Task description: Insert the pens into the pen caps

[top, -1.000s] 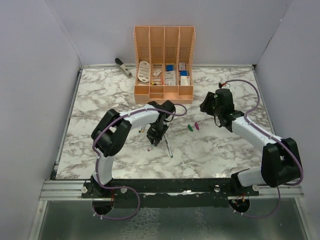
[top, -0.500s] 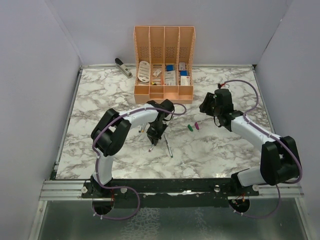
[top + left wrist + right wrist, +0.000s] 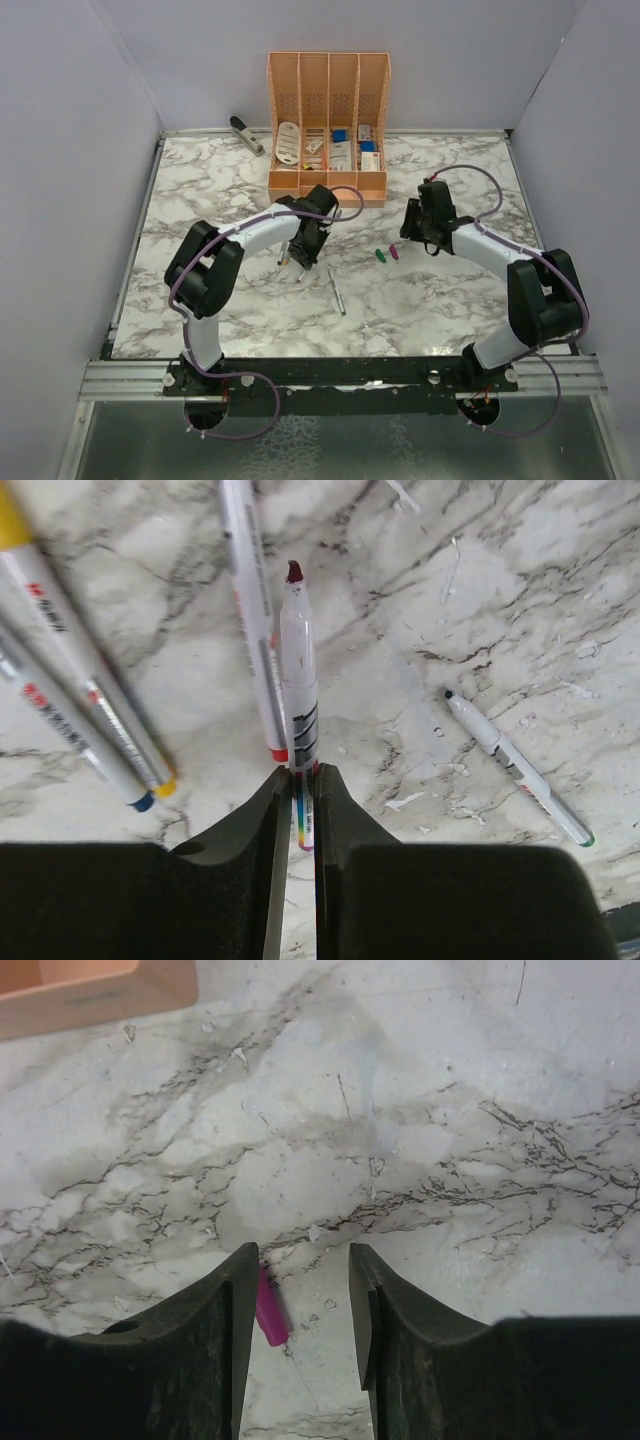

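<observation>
My left gripper (image 3: pixel 299 775) is shut on a silver-grey pen (image 3: pixel 299 680) with a dark red tip, held just above the marble. Under it lie a red-ended pen (image 3: pixel 248 610), a yellow-ended pen (image 3: pixel 80 670) and a blue-ended pen (image 3: pixel 60 735). A green-tipped pen (image 3: pixel 515 770) lies apart to the right. In the top view the left gripper (image 3: pixel 303 256) is left of centre. My right gripper (image 3: pixel 303 1260) is open, with a purple cap (image 3: pixel 268 1310) on the table beside its left finger. The top view shows the right gripper (image 3: pixel 403 238) by the purple cap (image 3: pixel 393 251) and a green cap (image 3: pixel 380 256).
A peach desk organiser (image 3: pixel 327 185) stands at the back centre, close behind the left gripper. A grey stapler (image 3: pixel 245 134) lies at the back left. One loose pen (image 3: pixel 336 290) lies on the marble table (image 3: pixel 200 200) in front of the left gripper.
My left gripper has moved back towards the organiser, having just gripped the pen. My right gripper has shifted slightly left and lower, closer to the purple cap.
</observation>
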You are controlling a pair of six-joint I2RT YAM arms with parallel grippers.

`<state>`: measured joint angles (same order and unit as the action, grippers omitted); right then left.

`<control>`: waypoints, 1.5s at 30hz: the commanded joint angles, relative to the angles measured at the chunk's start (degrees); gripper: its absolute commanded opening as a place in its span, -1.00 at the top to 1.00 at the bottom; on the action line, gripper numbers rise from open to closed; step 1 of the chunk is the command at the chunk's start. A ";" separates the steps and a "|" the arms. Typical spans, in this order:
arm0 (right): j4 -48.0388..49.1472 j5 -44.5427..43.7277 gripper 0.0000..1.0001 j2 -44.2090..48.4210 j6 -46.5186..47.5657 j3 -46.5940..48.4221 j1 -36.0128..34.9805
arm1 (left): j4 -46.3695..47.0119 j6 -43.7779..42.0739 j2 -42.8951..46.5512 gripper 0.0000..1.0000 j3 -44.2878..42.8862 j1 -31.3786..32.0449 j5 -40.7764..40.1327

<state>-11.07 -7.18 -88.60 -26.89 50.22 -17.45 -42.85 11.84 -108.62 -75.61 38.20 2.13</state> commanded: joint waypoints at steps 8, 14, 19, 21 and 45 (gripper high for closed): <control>-3.67 -2.67 0.20 -2.25 3.08 0.33 -4.25 | 7.97 -1.12 8.87 1.00 -2.49 -2.83 -1.26; -3.41 -4.20 0.20 -3.32 4.65 1.89 -7.92 | 17.96 -1.74 14.14 1.00 3.72 -3.62 2.32; -4.74 -5.29 0.20 -5.47 4.03 3.31 -8.29 | 25.67 -2.15 18.08 1.00 9.38 -4.63 7.35; -5.27 -6.00 0.20 -6.23 3.37 3.77 -8.29 | 28.50 -2.51 19.76 1.00 11.44 -4.93 9.24; -9.05 -4.10 0.36 -8.70 2.33 4.49 -8.60 | 39.30 -1.91 21.82 1.00 16.55 -9.67 19.10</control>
<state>-18.48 -12.29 -96.77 -23.75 54.57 -25.74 -6.33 9.54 -86.78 -58.72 29.15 17.80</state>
